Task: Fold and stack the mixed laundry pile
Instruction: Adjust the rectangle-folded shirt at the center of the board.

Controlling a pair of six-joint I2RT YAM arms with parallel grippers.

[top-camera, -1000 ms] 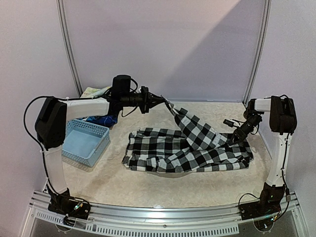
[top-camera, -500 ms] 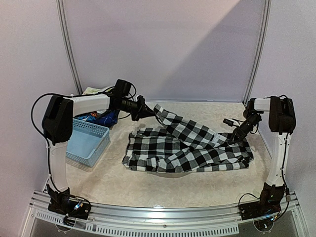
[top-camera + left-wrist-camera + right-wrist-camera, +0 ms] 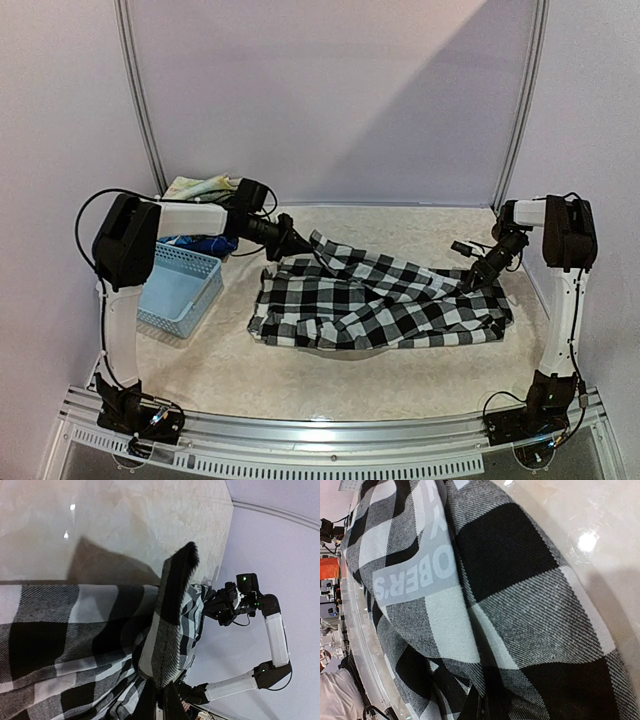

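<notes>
The checked shirt (image 3: 380,300) lies spread across the middle of the pale surface (image 3: 300,385), mostly flat, with loose folds running through it and its far left part lifted into a low ridge. The left end effector (image 3: 303,247) reaches in from the left at that raised part. Its fingers are pressed together on a fold of the cloth, and in the left wrist view the fabric runs right down to the dark fingertips (image 3: 167,707) at the bottom edge. The right end effector (image 3: 468,285) sits low at the shirt's right end, also closed and pinching the checked cloth (the right wrist view is nearly filled by black and white squares, with a grey band of pale lettering (image 3: 415,575) crossing them). Between the two grips the shirt sags onto the surface rather than hanging taut. To the left, apart from the shirt, stands a light blue basket (image 3: 178,290). Just beyond its far rim lies a dark blue piece (image 3: 205,243), partly hidden by the left arm. A pale floral cloth (image 3: 200,187) rests farther back against the wall.
</notes>
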